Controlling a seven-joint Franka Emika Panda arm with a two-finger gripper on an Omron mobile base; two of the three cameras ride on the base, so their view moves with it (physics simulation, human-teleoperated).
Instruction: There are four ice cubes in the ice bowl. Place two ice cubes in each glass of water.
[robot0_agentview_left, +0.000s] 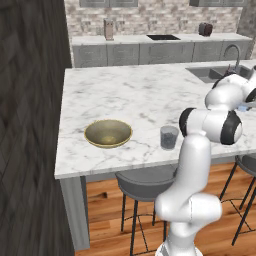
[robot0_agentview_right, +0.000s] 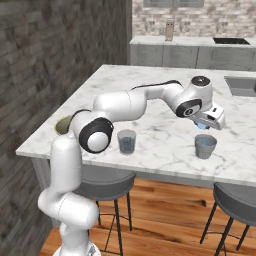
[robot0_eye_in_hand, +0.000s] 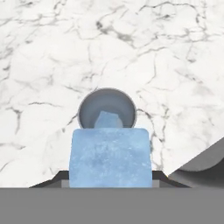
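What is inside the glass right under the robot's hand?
One pale blue ice cube lies inside the grey-blue translucent tumbler. The bigger pale blue ice block held in the end effector covers the tumbler's near side.

No text, label, brand, number or sign can be read in any of the three views.
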